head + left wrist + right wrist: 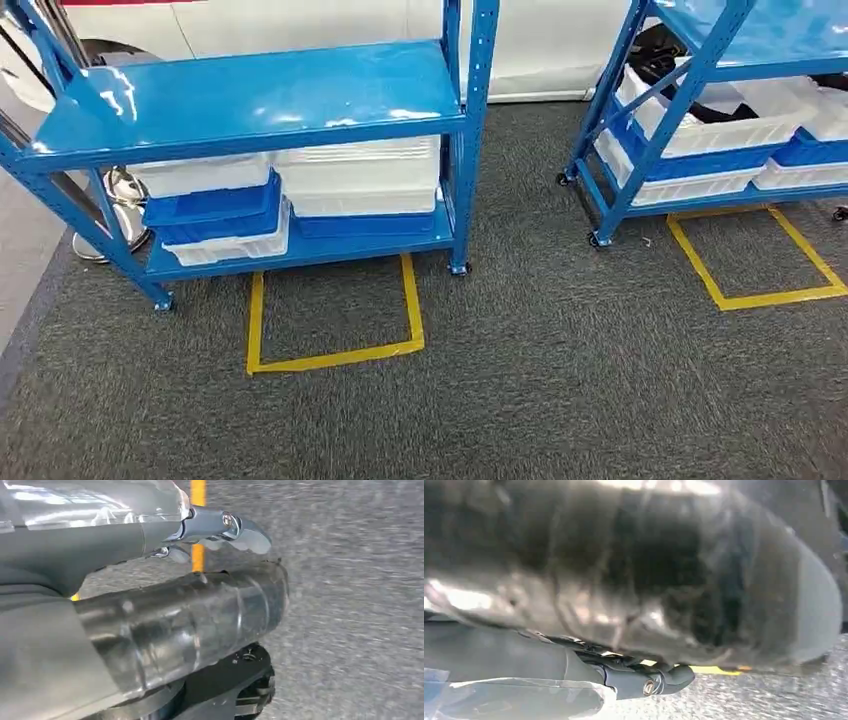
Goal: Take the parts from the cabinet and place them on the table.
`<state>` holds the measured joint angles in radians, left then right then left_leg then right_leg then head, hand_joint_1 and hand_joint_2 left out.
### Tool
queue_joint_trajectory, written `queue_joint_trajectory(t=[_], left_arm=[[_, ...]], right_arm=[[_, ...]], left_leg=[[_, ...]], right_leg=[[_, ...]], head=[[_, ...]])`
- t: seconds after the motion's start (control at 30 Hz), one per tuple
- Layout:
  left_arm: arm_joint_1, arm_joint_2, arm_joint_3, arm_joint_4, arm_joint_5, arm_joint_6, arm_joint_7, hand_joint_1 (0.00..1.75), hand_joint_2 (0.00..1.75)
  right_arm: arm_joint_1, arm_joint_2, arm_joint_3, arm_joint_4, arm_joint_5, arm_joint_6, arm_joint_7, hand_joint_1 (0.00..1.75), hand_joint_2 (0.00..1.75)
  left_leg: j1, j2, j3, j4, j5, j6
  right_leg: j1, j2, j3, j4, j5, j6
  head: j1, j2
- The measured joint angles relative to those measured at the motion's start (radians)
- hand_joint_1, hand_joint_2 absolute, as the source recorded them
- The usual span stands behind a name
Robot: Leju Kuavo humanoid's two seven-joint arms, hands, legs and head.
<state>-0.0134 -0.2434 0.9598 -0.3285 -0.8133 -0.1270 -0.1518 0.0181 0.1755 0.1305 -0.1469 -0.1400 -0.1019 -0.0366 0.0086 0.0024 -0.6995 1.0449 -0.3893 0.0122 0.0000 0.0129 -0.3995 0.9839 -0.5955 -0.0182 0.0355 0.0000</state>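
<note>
The task looks barely begun: white and blue bins [360, 180] sit stacked on the lower shelf of a blue rack [250, 100], well ahead of the robot across grey carpet [500, 380], and no parts have been taken out. The left hand [150, 625] and right hand [634, 580] hang beside the body, far from the bins. Their fingers are visible, and neither hand is holding anything.

High head view; close wrist views
</note>
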Motion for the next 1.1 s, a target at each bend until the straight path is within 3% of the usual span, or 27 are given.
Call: queue_joint_trajectory(t=[0.07,0.1,0.13,0.2,0.23,0.27,0.33,0.37,0.4,0.43,0.47,0.5,0.53,0.6,0.63,0.67,0.7,0.73,0.77,0.83,0.87,0.9,0.93,0.97,1.0,1.03,1.1], left_arm=[[-0.002,0.000,-0.004,0.000,0.008,0.002,-0.002,0.00,0.00],[-0.005,0.000,-0.007,0.000,0.011,0.003,-0.003,0.00,0.00],[-0.009,0.000,-0.009,0.000,0.013,0.004,-0.003,0.00,0.00],[-0.011,-0.001,-0.014,0.002,0.013,0.007,-0.006,0.00,0.00],[-0.013,0.000,-0.016,0.002,0.015,0.011,-0.008,0.00,0.00],[-0.013,0.001,-0.017,0.004,0.016,0.013,-0.010,0.00,0.00],[-0.013,0.002,-0.021,0.009,0.019,0.015,-0.012,0.00,0.00],[-0.013,0.002,-0.023,0.013,0.020,0.016,-0.013,0.00,0.00],[-0.013,0.002,-0.028,0.016,0.020,0.017,-0.013,0.00,0.00],[-0.013,0.002,-0.031,0.018,0.021,0.018,-0.013,0.00,0.00],[-0.012,0.002,-0.033,0.021,0.021,0.020,-0.013,0.00,0.00],[-0.005,0.002,-0.034,0.028,0.023,0.021,-0.013,0.00,0.00],[-0.012,0.003,-0.035,0.031,0.024,0.022,-0.014,0.00,0.00],[-0.017,0.004,-0.037,0.034,0.027,0.027,-0.017,0.00,0.00],[-0.026,0.004,-0.040,0.036,0.028,0.032,-0.017,0.00,0.00],[-0.033,0.006,-0.042,0.038,0.028,0.037,-0.016,0.00,0.00],[-0.033,0.007,-0.043,0.041,0.029,0.043,-0.014,0.00,0.00],[-0.035,0.008,-0.043,0.045,0.030,0.045,-0.014,0.00,0.00],[-0.035,0.008,-0.044,0.049,0.030,0.048,-0.013,0.00,0.00],[-0.030,0.013,-0.045,0.057,0.030,0.056,-0.013,0.00,0.00],[-0.028,0.014,-0.047,0.061,0.030,0.063,-0.013,0.00,1.75],[-0.028,0.018,-0.050,0.064,0.030,0.069,-0.010,0.00,1.75],[-0.028,0.021,-0.051,0.066,0.030,0.074,-0.009,0.00,1.75],[-0.028,0.022,-0.053,0.068,0.029,0.076,-0.010,0.00,1.75],[-0.025,0.025,-0.056,0.071,0.030,0.078,-0.010,0.00,1.75],[-0.026,0.026,-0.058,0.076,0.029,0.080,-0.008,0.00,1.75],[-0.029,0.028,-0.060,0.080,0.025,0.086,0.003,0.00,1.75]], right_arm=[[-0.003,0.000,0.000,0.000,0.000,0.000,0.000,0.00,0.00],[-0.002,-0.002,0.000,0.000,0.002,0.000,0.003,0.00,0.00],[-0.004,-0.003,0.001,0.000,0.004,0.000,0.003,0.00,0.00],[-0.009,-0.006,0.004,-0.001,0.006,0.003,0.000,0.00,0.00],[-0.007,-0.008,0.006,0.000,0.008,0.005,-0.003,0.00,0.00],[-0.008,-0.009,0.009,-0.001,0.011,0.009,-0.006,0.00,0.00],[-0.008,-0.012,0.013,-0.001,0.013,0.015,-0.006,0.00,0.00],[-0.008,-0.013,0.015,0.000,0.014,0.016,-0.006,0.00,0.00],[-0.007,-0.013,0.017,0.000,0.014,0.018,-0.006,0.00,0.00],[-0.005,-0.013,0.017,0.000,0.015,0.018,-0.006,0.00,0.00],[-0.003,-0.014,0.018,0.000,0.016,0.021,-0.005,0.00,0.00],[0.003,-0.016,0.018,0.004,0.017,0.023,-0.003,0.00,0.00],[0.003,-0.017,0.019,0.005,0.017,0.026,0.000,0.00,0.00],[-0.003,-0.018,0.020,0.003,0.017,0.030,0.002,0.00,0.00],[-0.005,-0.018,0.021,0.002,0.017,0.030,0.003,0.00,0.00],[-0.008,-0.016,0.021,0.002,0.017,0.031,0.003,0.00,0.00],[-0.009,-0.016,0.021,0.002,0.017,0.030,0.004,0.00,0.00],[-0.009,-0.016,0.021,0.002,0.015,0.030,0.007,0.00,0.00],[-0.007,-0.016,0.021,0.003,0.013,0.029,0.008,0.00,0.00],[-0.007,-0.017,0.021,0.004,0.007,0.024,0.018,0.00,0.00],[-0.007,-0.017,0.021,0.004,0.002,0.019,0.026,0.00,0.00],[-0.007,-0.017,0.021,0.005,0.000,0.014,0.032,0.00,0.00],[-0.007,-0.016,0.021,0.005,0.000,0.013,0.038,0.00,0.00],[-0.007,-0.016,0.021,0.005,0.001,0.012,0.043,0.00,0.00],[-0.003,-0.017,0.021,0.006,0.001,0.012,0.047,0.00,0.00],[-0.006,-0.017,0.021,0.009,0.002,0.013,0.049,0.00,0.00],[-0.008,-0.018,0.021,0.009,0.001,0.013,0.052,0.00,0.00]], left_leg=[[-0.003,-0.004,0.023,0.001,-0.005,0.001],[0.001,-0.006,0.034,-0.011,-0.011,0.010],[0.001,-0.009,0.051,-0.016,-0.014,0.016],[0.008,-0.011,0.087,-0.028,-0.032,0.027],[0.007,-0.010,0.106,-0.033,-0.047,0.030],[0.006,-0.010,0.124,-0.037,-0.062,0.030],[0.004,-0.014,0.171,-0.042,-0.096,0.032],[0.004,-0.019,0.196,-0.043,-0.114,0.032],[0.003,-0.023,0.225,-0.043,-0.135,0.029],[0.002,-0.025,0.254,-0.043,-0.158,0.028],[0.001,-0.025,0.273,-0.043,-0.179,0.027],[0.000,-0.024,0.291,-0.044,-0.197,0.027],[-0.004,-0.032,0.304,-0.043,-0.215,0.018],[-0.004,-0.029,0.341,-0.058,-0.225,0.005],[-0.003,-0.028,0.322,-0.031,-0.194,-0.001],[-0.004,-0.026,0.280,0.042,-0.156,-0.005],[-0.004,-0.020,0.227,0.134,-0.114,-0.009],[-0.004,-0.017,0.179,0.199,-0.111,-0.015],[-0.001,-0.015,0.138,0.237,-0.143,-0.020],[0.005,-0.011,0.082,0.245,-0.269,-0.030],[0.007,-0.010,0.062,0.230,-0.312,-0.034],[0.009,-0.009,0.053,0.194,-0.314,-0.035],[0.011,-0.009,0.053,0.139,-0.274,-0.037],[0.013,-0.007,0.057,0.073,-0.187,-0.037],[0.015,-0.003,0.061,0.003,-0.065,-0.035],[0.012,0.002,0.049,-0.026,-0.019,-0.032],[0.011,-0.001,0.054,-0.007,-0.004,-0.015]], right_leg=[[0.000,0.005,0.026,-0.024,-0.026,0.017],[0.002,0.004,0.044,-0.012,-0.008,0.025],[0.003,0.004,0.035,0.018,0.012,0.030],[0.002,-0.001,-0.057,0.176,0.069,0.031],[0.001,-0.001,-0.116,0.255,0.062,0.033],[0.001,-0.002,-0.164,0.301,0.021,0.039],[0.002,-0.004,-0.227,0.316,-0.110,0.042],[0.002,-0.004,-0.247,0.299,-0.157,0.043],[0.004,-0.005,-0.263,0.261,-0.173,0.040],[0.006,-0.005,-0.273,0.205,-0.135,0.034],[0.009,-0.005,-0.281,0.146,-0.033,0.025],[0.016,-0.005,-0.289,0.102,0.150,0.012],[0.021,-0.005,-0.285,0.082,0.204,0.008],[0.023,-0.004,-0.258,0.085,0.175,-0.007],[0.024,-0.005,-0.248,0.076,0.170,-0.016],[0.012,-0.005,-0.225,0.056,0.171,-0.020],[0.010,-0.008,-0.203,0.037,0.167,-0.026],[0.007,-0.011,-0.180,0.020,0.161,-0.032],[0.005,-0.011,-0.158,0.006,0.153,-0.032],[-0.001,-0.004,-0.113,-0.011,0.132,-0.030],[-0.004,0.001,-0.095,-0.013,0.118,-0.026],[-0.006,0.004,-0.075,-0.013,0.103,-0.021],[-0.007,0.004,-0.056,-0.013,0.089,-0.017],[-0.008,0.003,-0.039,-0.011,0.074,-0.012],[-0.007,0.002,-0.036,-0.011,0.059,-0.005],[-0.002,0.007,-0.023,0.007,0.040,0.001],[0.002,0.005,-0.022,0.004,0.017,0.016]], head=[[-0.001,0.000],[0.000,0.000],[0.000,0.000],[0.000,0.000],[0.002,0.000],[0.002,0.000],[0.003,0.000],[0.002,0.000],[0.003,0.000],[0.002,0.000],[0.003,0.000],[0.002,0.000],[0.001,0.000],[0.001,0.000],[0.002,0.000],[0.000,0.000],[0.001,0.000],[0.000,0.000],[0.001,0.000],[0.001,0.000],[0.001,0.000],[0.000,0.000],[0.001,0.000],[0.000,0.000],[0.001,0.000],[-0.001,0.000],[0.000,0.000]])
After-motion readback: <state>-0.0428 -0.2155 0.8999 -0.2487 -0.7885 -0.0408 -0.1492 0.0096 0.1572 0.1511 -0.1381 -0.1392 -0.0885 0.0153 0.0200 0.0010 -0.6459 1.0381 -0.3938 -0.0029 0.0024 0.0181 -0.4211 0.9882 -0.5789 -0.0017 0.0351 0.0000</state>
